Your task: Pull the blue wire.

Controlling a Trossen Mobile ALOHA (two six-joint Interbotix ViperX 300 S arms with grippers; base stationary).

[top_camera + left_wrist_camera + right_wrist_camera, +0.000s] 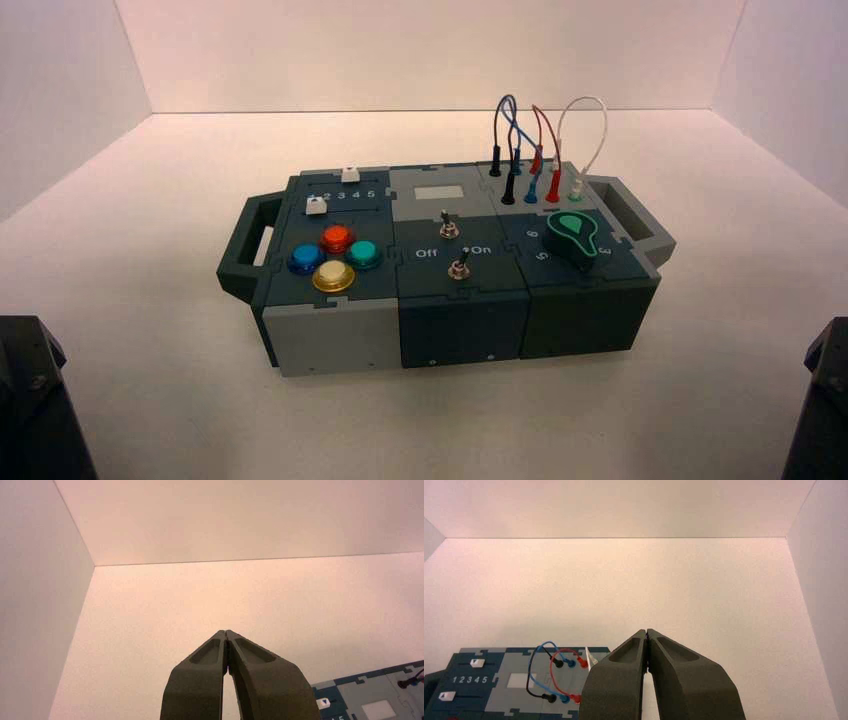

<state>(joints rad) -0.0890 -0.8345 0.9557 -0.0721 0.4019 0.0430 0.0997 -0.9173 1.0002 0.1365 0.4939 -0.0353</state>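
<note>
Showing, from above, blue wire (516,128) plugged in at box (330,340) far right corner; task not begun. Left wrist: left gripper (227,634) fingertips together, off box. Right wrist: right gripper (646,632) likewise pressed together, short of wire.

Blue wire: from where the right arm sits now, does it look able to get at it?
Probably yes. The blue wire loops up at the box's far right corner, plugs seated between the dark wire and red wire. The right claw, shut, is parked short of it; nothing stands between, though the neighbouring plugs crowd it.
</note>
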